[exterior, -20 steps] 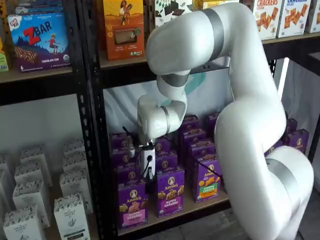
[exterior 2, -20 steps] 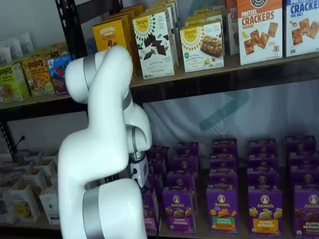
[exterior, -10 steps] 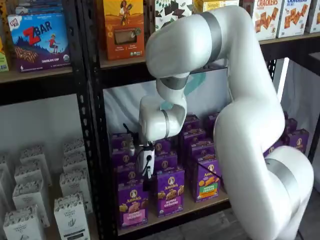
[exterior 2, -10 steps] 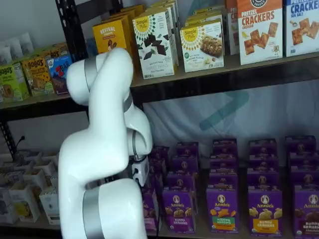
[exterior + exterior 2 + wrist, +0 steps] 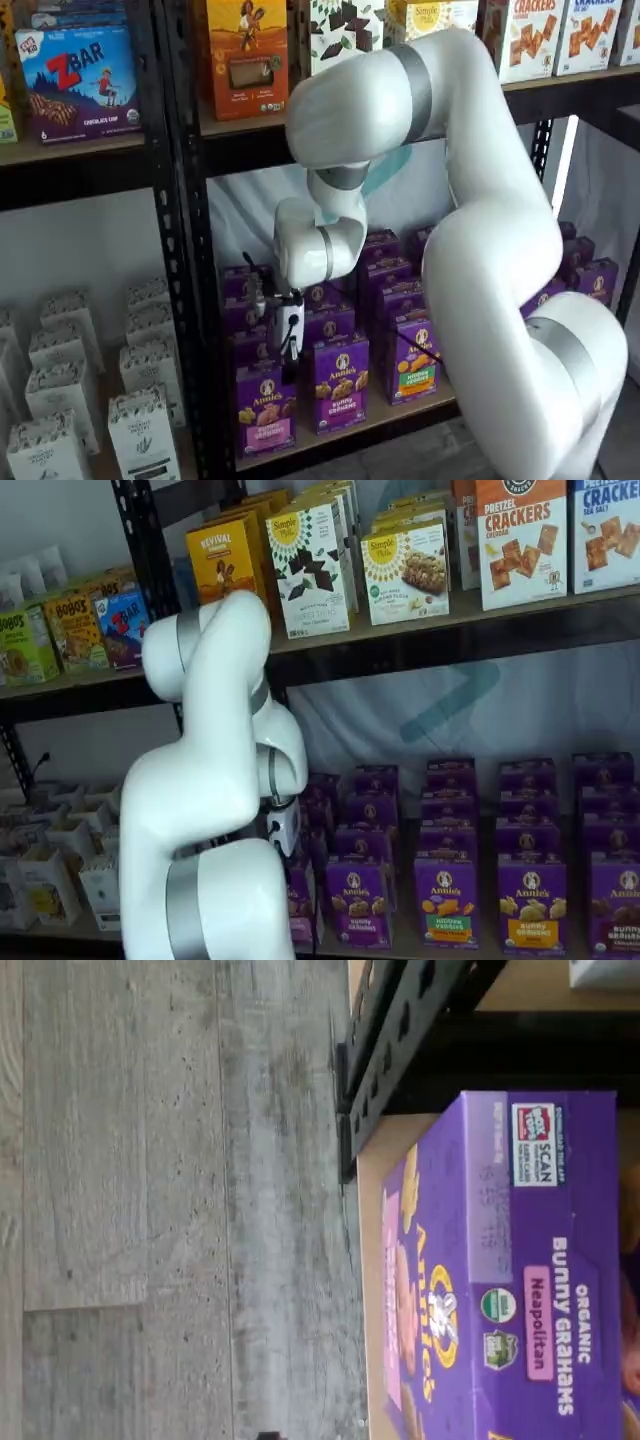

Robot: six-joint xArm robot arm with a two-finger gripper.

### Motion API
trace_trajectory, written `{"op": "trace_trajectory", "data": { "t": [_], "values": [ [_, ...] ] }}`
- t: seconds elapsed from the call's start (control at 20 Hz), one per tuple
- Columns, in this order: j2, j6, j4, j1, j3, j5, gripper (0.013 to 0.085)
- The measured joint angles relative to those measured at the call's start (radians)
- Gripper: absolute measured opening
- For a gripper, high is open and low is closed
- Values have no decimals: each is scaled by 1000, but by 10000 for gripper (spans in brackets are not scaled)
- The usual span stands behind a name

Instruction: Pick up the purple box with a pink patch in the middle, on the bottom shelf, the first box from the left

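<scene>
The purple box (image 5: pixel 265 408) stands at the left front of the bottom shelf (image 5: pixel 345 428). The end effector (image 5: pixel 288 372) hangs just above it, spread wide. It could bump the next box over.

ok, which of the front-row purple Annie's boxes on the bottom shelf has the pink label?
The purple box at the row's end by the black upright, directly below the end effector. Its neighbour's band is purple, the next one's green and orange.

The purple box (image 5: pixel 265 409), an Annie's carton bearing a pink label band, is standing upright at the front of the bottom shelf (image 5: pixel 340 432), its lid reading "Neapolitan" in the wrist view (image 5: pixel 520 1260).
</scene>
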Motion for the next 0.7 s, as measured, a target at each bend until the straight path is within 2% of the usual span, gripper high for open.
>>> {"op": "trace_trajectory", "data": {
  "t": [0.15,0.35,0.7],
  "values": [
    [24,4,-5,0,-25,4,850],
    [69,32,-37,-1,-60,-7,850],
    [128,45,-50,1,-115,-1,850]
  ]
}}
